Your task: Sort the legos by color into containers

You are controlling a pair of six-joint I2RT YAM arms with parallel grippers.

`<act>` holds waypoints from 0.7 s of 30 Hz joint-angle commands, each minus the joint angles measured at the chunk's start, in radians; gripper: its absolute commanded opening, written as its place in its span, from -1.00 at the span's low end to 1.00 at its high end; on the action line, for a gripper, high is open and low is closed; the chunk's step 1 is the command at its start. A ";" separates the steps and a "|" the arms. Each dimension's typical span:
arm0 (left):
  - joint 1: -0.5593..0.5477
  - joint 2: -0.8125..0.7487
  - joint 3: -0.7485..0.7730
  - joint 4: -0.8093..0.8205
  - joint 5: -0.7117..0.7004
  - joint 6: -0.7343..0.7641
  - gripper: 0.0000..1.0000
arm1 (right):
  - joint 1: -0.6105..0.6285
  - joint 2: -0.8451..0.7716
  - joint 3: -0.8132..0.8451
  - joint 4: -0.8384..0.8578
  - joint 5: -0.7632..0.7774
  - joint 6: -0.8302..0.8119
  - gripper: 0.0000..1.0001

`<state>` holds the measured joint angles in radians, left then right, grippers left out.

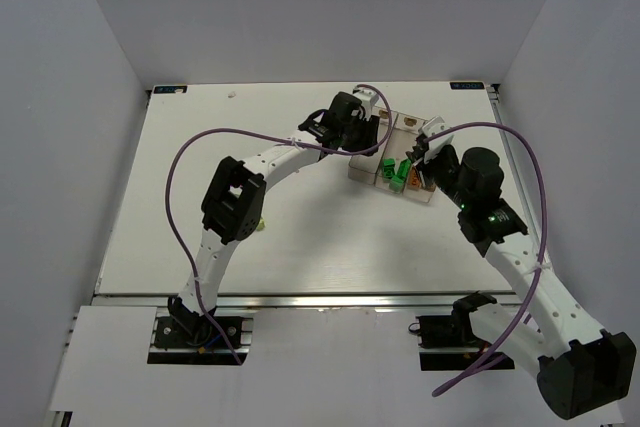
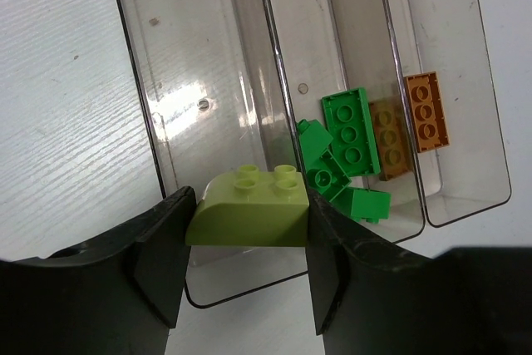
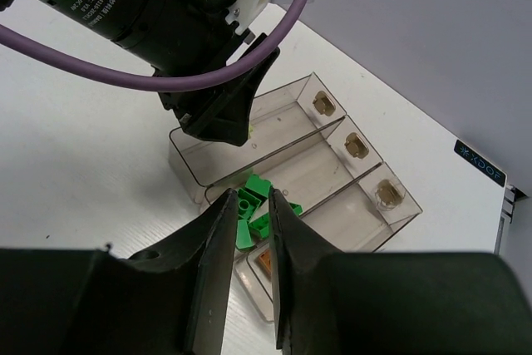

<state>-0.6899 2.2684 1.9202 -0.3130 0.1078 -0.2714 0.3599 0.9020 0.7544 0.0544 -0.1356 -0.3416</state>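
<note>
Sorting looks nearly done: the left hand (image 2: 246,259) grips a yellow-green lego (image 2: 249,208) over its empty bin (image 2: 187,56), green legos (image 2: 349,126) and orange legos (image 2: 426,110) binned beyond; the right hand (image 3: 249,276) hovers nearly closed, empty.

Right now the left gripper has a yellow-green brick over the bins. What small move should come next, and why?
Probably open the left gripper and let the yellow-green brick drop. In the left wrist view it hangs over the near end of the empty bin, while the green bricks fill the middle bin and the orange bricks the far one. If it seems too close to the end wall, nudge inward first.
</note>
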 commanded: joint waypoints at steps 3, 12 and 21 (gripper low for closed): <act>-0.002 -0.036 0.033 0.009 0.006 -0.009 0.27 | -0.004 0.006 -0.004 0.041 0.010 -0.007 -0.44; -0.002 -0.061 -0.001 0.022 0.006 -0.005 0.38 | -0.006 0.006 -0.004 0.042 0.013 -0.008 -0.41; -0.002 -0.197 -0.140 0.087 -0.002 -0.008 0.17 | -0.013 0.002 -0.003 0.039 0.005 -0.004 -0.39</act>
<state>-0.6899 2.2353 1.8496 -0.2684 0.1139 -0.2794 0.3569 0.9115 0.7544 0.0547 -0.1333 -0.3443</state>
